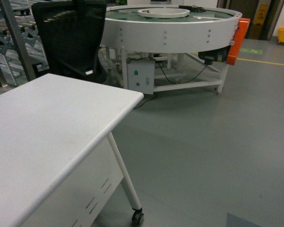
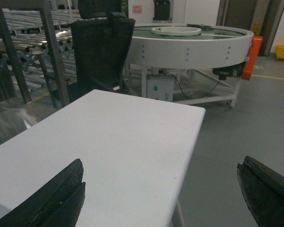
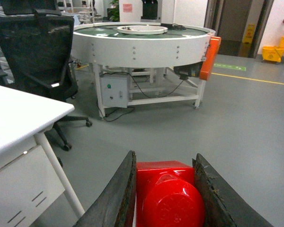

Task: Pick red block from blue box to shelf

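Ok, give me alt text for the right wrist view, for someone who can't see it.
The right gripper clamps the red block between its dark fingers, above grey floor. Behind: a round white conveyor table, a black mesh chair, and a white desk corner at left.

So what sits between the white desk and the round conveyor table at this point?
A black mesh office chair stands between the white desk and the round conveyor table, clearest in the right wrist view. Otherwise that stretch is bare grey floor.
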